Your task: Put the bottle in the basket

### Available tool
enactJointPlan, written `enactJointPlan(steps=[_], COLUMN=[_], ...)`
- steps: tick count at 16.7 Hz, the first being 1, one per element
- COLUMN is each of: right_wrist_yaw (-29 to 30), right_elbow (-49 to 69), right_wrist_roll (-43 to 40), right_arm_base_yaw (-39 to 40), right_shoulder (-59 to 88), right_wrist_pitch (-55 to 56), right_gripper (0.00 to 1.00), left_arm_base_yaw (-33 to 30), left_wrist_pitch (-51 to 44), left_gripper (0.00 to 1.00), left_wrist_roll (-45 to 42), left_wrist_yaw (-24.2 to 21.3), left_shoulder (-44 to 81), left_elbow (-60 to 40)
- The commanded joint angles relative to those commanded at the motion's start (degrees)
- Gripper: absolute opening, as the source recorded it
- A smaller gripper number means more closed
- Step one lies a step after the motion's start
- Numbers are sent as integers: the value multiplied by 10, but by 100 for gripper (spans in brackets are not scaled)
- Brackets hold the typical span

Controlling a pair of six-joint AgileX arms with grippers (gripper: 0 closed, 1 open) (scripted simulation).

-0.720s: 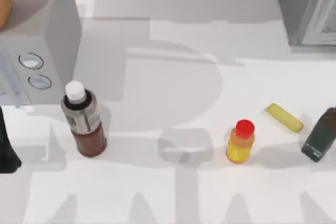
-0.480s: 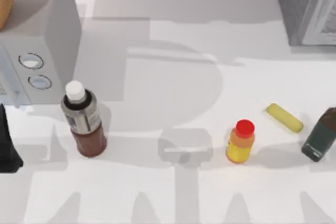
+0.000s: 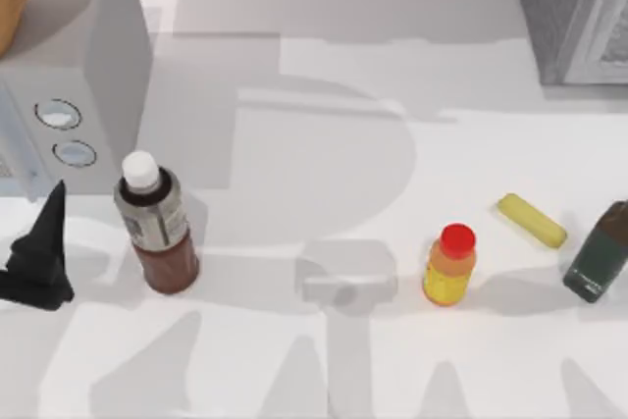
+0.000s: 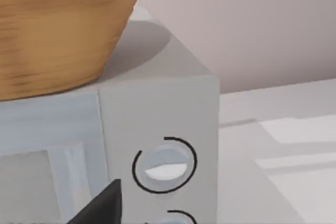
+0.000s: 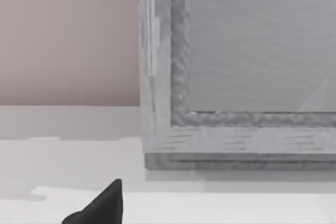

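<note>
- Left gripper (image 3: 39, 262): black, at table's left edge, just left of the tall clear white-capped bottle (image 3: 155, 225), apart; finger state can't tell.
- Bottle upright, cap up, left side.
- Left wrist view adds the tan woven basket (image 4: 58, 24) sitting atop the grey microwave (image 4: 157, 124).

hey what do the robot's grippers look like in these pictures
The left gripper is matte black with a pointed, wedge-shaped finger tapering to a sharp tip, beside the bottle. The right gripper shows the same plain black pointed finger. No cables or markings are visible.
</note>
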State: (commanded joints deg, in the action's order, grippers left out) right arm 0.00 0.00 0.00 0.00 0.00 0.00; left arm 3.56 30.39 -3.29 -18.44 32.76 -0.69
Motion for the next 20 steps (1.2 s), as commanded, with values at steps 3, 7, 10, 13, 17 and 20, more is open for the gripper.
enactJointPlan(steps=[3, 7, 10, 13, 17, 20], right_wrist_yaw=[0, 0, 0, 0, 0, 0], right_elbow=[0, 0, 0, 0, 0, 0], right_wrist_roll=[0, 0, 0, 0, 0, 0], right_arm_base_yaw=[0, 0, 0, 0, 0, 0], right_shoulder=[0, 0, 0, 0, 0, 0], right_wrist_pitch=[0, 0, 0, 0, 0, 0], right_gripper=[100, 100, 100, 100, 100, 100], left_arm_base_yaw=[17, 32, 40, 48, 56, 56], left_wrist_pitch=[154, 351, 477, 571, 625, 626], left_gripper=[100, 100, 100, 100, 100, 100], left_wrist_roll=[-15, -36, -50, -61, -67, -67], left_wrist_yaw=[-87, -206, -284, -341, -374, -374], left_shoulder=[183, 426, 576, 679, 736, 737], left_elbow=[-4, -7, -10, -12, -14, -14])
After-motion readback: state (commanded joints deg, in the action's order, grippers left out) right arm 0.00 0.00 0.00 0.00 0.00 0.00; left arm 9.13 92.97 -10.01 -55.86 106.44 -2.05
